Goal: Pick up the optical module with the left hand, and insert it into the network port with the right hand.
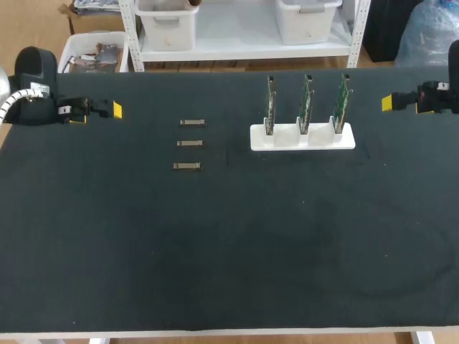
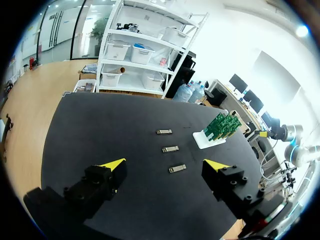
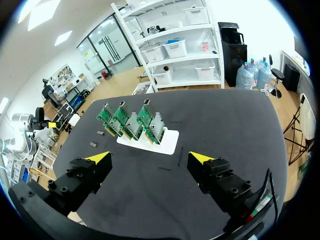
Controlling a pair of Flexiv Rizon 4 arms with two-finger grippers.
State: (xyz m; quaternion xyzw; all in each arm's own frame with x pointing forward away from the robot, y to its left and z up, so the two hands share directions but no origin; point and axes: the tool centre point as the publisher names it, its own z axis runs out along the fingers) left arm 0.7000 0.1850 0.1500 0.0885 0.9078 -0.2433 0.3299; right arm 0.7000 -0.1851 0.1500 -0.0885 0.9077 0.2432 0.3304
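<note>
Black table mat (image 1: pixel 229 244): three optical modules (image 1: pixel 189 144) in a column left of centre, well apart from the white holder (image 1: pixel 302 137) carrying three upright green boards (image 1: pixel 305 104). My left gripper (image 2: pixel 165 164): fingers apart, empty, at the left edge. My right gripper (image 3: pixel 151 157): fingers apart, empty, at the right edge.

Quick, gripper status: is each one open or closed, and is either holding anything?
Left gripper: open, empty, apart from the optical modules.
Right gripper: open, empty.
</note>
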